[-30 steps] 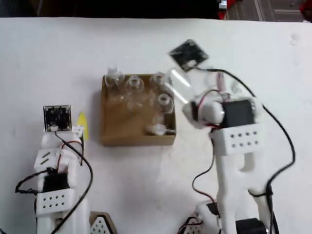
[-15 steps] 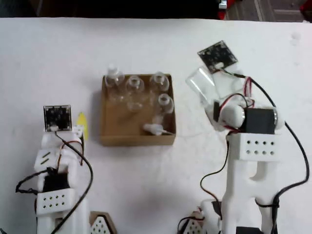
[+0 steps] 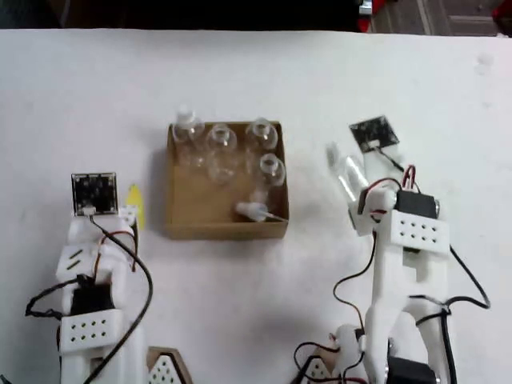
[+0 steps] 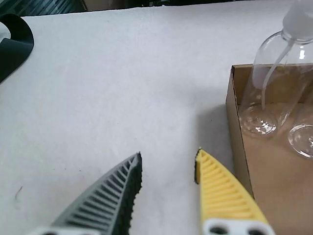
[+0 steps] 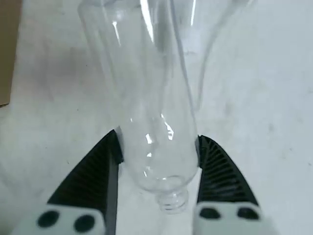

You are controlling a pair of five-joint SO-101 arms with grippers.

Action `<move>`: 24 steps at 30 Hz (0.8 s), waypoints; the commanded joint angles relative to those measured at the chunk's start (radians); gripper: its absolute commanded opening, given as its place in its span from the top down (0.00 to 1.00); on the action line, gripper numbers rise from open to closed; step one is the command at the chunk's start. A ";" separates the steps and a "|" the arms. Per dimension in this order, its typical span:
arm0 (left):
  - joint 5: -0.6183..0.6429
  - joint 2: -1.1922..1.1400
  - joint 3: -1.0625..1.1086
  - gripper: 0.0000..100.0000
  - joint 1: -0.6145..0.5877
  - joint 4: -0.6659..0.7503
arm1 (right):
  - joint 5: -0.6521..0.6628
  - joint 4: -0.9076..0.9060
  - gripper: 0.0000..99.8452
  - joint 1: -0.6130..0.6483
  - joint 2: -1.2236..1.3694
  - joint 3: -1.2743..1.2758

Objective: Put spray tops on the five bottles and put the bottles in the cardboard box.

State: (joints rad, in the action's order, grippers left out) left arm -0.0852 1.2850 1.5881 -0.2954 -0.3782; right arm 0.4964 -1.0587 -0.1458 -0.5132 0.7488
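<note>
The cardboard box [image 3: 192, 204] sits mid-table with several clear bottles [image 3: 221, 144] standing along its far side. One bottle [image 3: 186, 128] at the far left corner wears a white spray top. A loose spray top [image 3: 254, 211] lies at the box's near right corner. My right gripper [image 3: 354, 182] is to the right of the box, shut on a clear bottle [image 3: 342, 166] lying over the table. Its black fingers [image 5: 93, 171] clamp this bottle [image 5: 146, 88] near the bare neck. My left gripper [image 4: 168, 155] stands open above the table left of the box wall [image 4: 235, 128].
The white table runs wide on all sides of the box. A dark curved object [image 4: 14, 39] lies far off in the left wrist view. The table's far edge [image 3: 240, 30] borders a dark floor. A brown piece [image 3: 166, 366] lies by the left arm's base.
The right arm has swung from over the box's far right corner out to the right and drawn back toward its base, carrying the clear bottle. The left arm has not moved.
</note>
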 commanded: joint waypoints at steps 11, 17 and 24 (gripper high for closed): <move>0.012 0.015 -0.051 0.83 -0.013 0.026 | 0.193 -0.341 0.78 0.143 -0.179 -0.367; 0.012 0.015 -0.051 0.83 -0.013 0.026 | 0.221 -0.469 0.78 0.208 -0.151 -0.416; 0.012 0.015 -0.051 0.83 -0.013 0.026 | 0.204 -0.390 0.75 0.191 -0.077 -0.413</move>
State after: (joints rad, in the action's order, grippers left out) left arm -0.0852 1.2850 1.5881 -0.2954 -0.3782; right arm 0.7050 -1.4853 0.0644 -0.6114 0.3805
